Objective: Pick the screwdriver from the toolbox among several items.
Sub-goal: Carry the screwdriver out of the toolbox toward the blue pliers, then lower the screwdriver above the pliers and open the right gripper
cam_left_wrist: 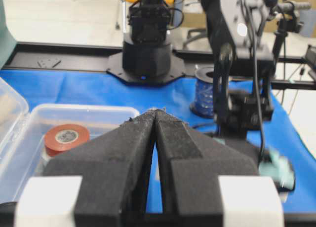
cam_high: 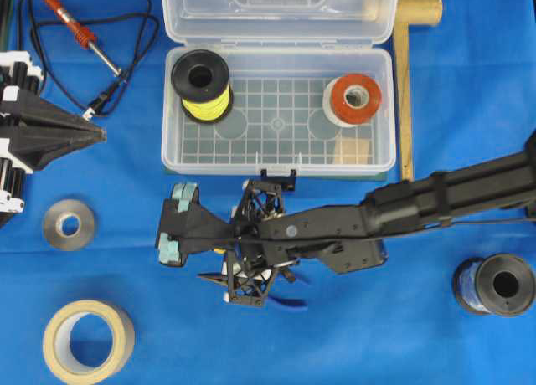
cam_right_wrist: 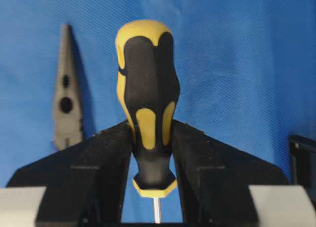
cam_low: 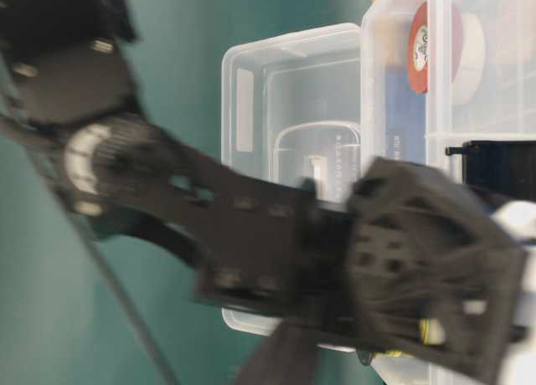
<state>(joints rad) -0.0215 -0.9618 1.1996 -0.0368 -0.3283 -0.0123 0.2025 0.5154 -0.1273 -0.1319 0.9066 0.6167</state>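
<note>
The screwdriver point(cam_right_wrist: 148, 108), with a yellow-and-black handle and a thin silver shaft, is clamped between my right gripper's point(cam_right_wrist: 150, 126) black fingers, above the blue cloth. In the overhead view the right gripper point(cam_high: 219, 253) hangs just in front of the toolbox point(cam_high: 276, 163), and only a sliver of yellow shows under it. The clear toolbox stands open with its lid back. It holds a yellow wire spool point(cam_high: 201, 84) and a red tape roll point(cam_high: 353, 100). My left gripper point(cam_high: 102, 134) is shut and empty at the left edge; its tips point(cam_left_wrist: 155, 111) meet.
Grey needle-nose pliers point(cam_right_wrist: 66, 113) lie on the cloth beside the right gripper. A red soldering iron point(cam_high: 75, 29) with a black cord lies far left. A silver tape roll point(cam_high: 69, 224), a masking tape roll point(cam_high: 88, 341) and a blue wire spool point(cam_high: 494, 284) lie around. A wooden mallet point(cam_high: 406, 84) flanks the box.
</note>
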